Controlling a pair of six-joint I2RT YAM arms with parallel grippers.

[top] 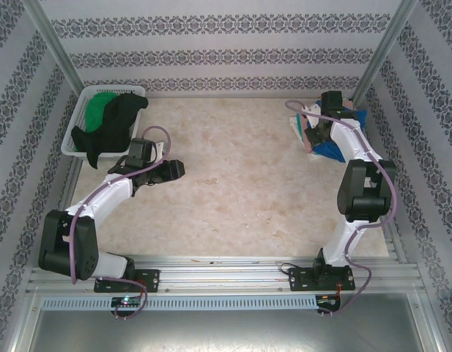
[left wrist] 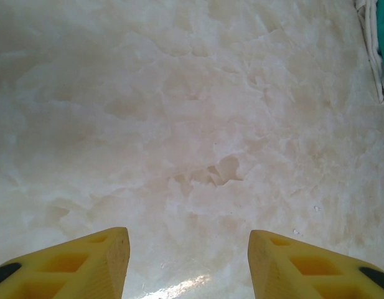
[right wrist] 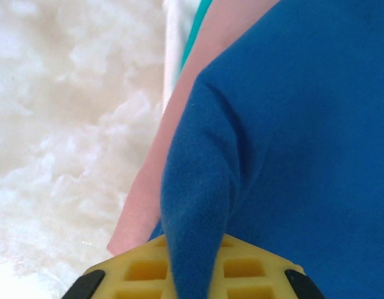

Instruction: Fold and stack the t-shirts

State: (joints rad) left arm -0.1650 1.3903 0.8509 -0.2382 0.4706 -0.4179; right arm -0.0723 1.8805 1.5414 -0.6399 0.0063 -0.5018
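Note:
At the far right of the table lies a pile of t-shirts, and my right gripper (top: 314, 136) is raised over it. In the right wrist view a royal-blue t-shirt (right wrist: 304, 124) tops the pile. A pinched ridge of that blue cloth runs between the yellow fingers (right wrist: 139, 271), so the right gripper (right wrist: 195, 249) is shut on it. Under the blue one lies a salmon-pink t-shirt (right wrist: 151, 187), with teal and white edges beyond. A black t-shirt (top: 112, 125) and a green one (top: 99, 108) sit in the basket. My left gripper (top: 178, 170) (left wrist: 188, 240) hangs open over bare table.
The white slatted basket (top: 73, 132) stands at the back left, close to the left arm's wrist. Patterned walls and metal posts close in the table on three sides. A white and teal cloth edge (left wrist: 375, 56) shows at the top right of the left wrist view.

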